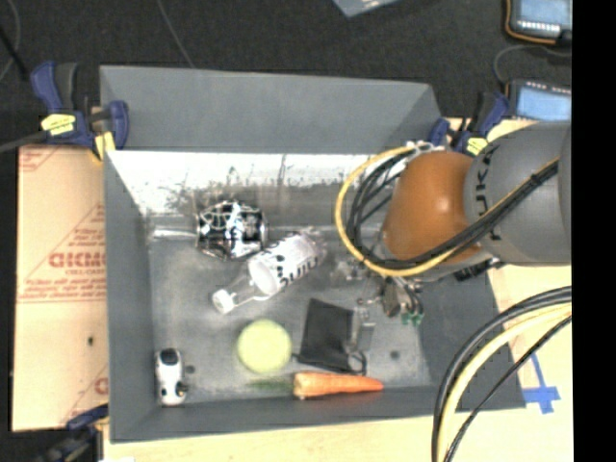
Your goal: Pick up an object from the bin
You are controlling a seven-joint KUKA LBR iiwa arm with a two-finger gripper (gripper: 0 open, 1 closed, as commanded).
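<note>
Hand over black pad, carrot pointing right

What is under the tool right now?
The tool sits above the right edge of a flat black square thing on the bin floor, with an orange carrot just nearer the front wall. The floor beneath the arm's orange cover is hidden.

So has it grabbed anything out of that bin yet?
Nothing looks lifted out yet. The gripper is down in the bin, at the right edge of a flat black square, near an orange carrot. Whether it has a hold I cannot tell; lifting out is left.
</note>
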